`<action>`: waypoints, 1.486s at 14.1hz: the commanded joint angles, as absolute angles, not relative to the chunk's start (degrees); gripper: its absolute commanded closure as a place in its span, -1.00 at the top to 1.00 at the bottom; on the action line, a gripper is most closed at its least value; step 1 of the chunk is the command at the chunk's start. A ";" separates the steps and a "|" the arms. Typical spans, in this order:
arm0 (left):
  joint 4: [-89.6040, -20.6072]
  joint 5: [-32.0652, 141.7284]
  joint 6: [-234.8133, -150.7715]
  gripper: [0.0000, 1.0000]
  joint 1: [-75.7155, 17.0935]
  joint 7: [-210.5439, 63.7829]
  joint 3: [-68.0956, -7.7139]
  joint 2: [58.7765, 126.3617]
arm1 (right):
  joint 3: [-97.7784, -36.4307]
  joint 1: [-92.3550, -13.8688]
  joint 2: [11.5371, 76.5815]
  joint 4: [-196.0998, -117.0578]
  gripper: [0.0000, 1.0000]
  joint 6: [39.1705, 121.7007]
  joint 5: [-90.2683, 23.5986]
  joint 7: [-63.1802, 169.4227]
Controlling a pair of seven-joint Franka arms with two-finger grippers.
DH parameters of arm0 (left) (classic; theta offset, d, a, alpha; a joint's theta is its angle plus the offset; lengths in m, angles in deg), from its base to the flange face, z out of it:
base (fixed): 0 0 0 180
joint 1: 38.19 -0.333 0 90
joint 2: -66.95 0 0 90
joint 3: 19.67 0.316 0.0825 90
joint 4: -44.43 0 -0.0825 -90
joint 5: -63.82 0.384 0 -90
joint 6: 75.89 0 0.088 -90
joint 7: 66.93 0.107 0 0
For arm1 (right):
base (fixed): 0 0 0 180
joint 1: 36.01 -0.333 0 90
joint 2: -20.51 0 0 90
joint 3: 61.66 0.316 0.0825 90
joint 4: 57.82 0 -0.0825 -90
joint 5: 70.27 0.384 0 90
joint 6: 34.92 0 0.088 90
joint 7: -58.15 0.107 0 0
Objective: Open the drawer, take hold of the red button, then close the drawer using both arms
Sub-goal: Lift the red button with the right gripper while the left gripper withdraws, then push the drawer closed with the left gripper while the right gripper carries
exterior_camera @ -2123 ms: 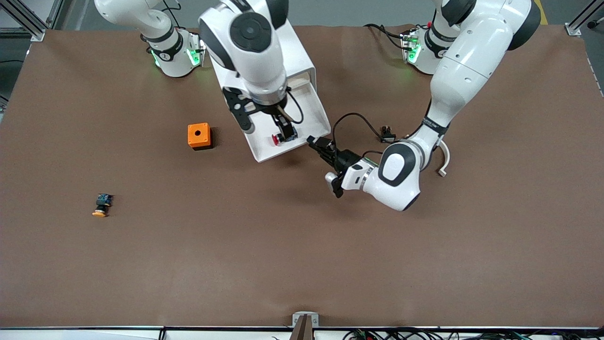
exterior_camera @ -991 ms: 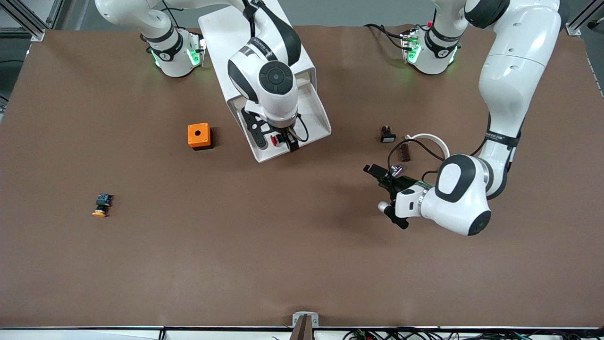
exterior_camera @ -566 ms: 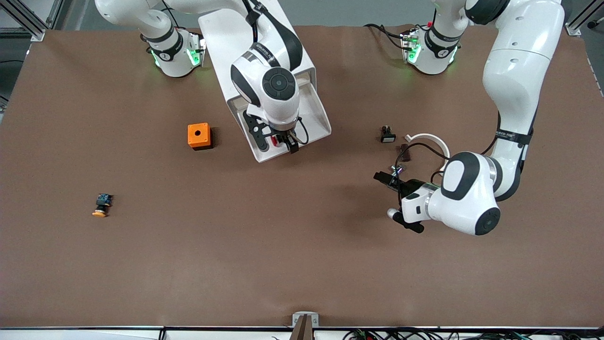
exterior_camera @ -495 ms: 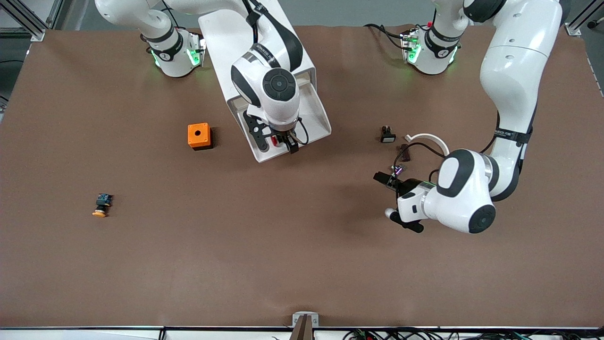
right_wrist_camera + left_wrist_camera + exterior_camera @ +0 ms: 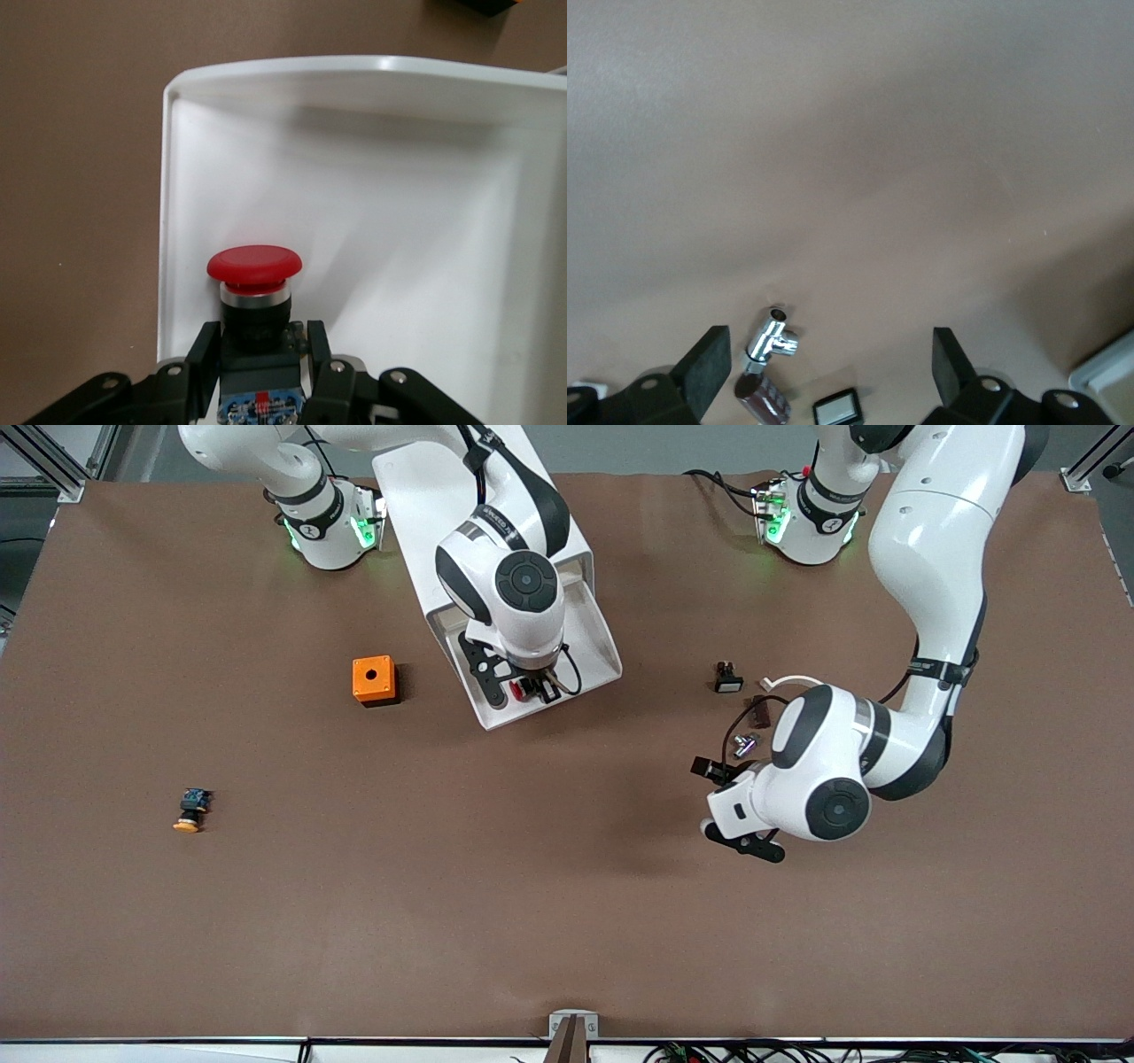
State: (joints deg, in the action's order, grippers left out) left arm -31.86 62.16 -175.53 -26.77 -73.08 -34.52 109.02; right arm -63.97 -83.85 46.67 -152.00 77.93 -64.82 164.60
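Right wrist view: right hand (image 5: 257, 359) is gripping the red-capped, black-bodied push button (image 5: 254, 292) by its body inside the pulled-out shallow white plastic drawer (image 5: 372, 177), probably for lifting out. Left hand (image 5: 824, 363) is hanging open over the brown counter (image 5: 443, 886), waiting, likely for the closing push.

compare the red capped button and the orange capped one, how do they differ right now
The red-capped button sits in the open drawer, gripped at its black body by the right gripper; the orange-capped button lies loose on the bare table, toward the right arm's end and nearer the front camera. Cap colours differ: red against orange-yellow. Both have a dark body behind a rounded cap.
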 commanded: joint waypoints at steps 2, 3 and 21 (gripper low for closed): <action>-31.86 63.82 -175.65 1.00 -24.65 -86.67 -34.61 107.82 | -64.20 -84.09 46.44 -147.84 -0.50 75.57 -64.39 165.38; -31.86 63.91 -175.65 1.00 -24.39 -88.88 -34.70 107.82 | -64.20 -83.57 46.43 -144.95 -0.50 72.34 -64.29 165.38; -32.91 57.95 -187.07 1.00 -5.41 -127.82 -35.31 108.87 | -64.99 -40.85 38.70 -147.44 -0.51 60.58 -72.90 74.78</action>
State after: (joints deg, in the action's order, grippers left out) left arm -32.50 60.15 -185.79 -6.74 -124.56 -35.36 109.14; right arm -66.26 -41.37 39.58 -141.64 55.26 -70.38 78.52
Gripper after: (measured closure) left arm 0.000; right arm 0.564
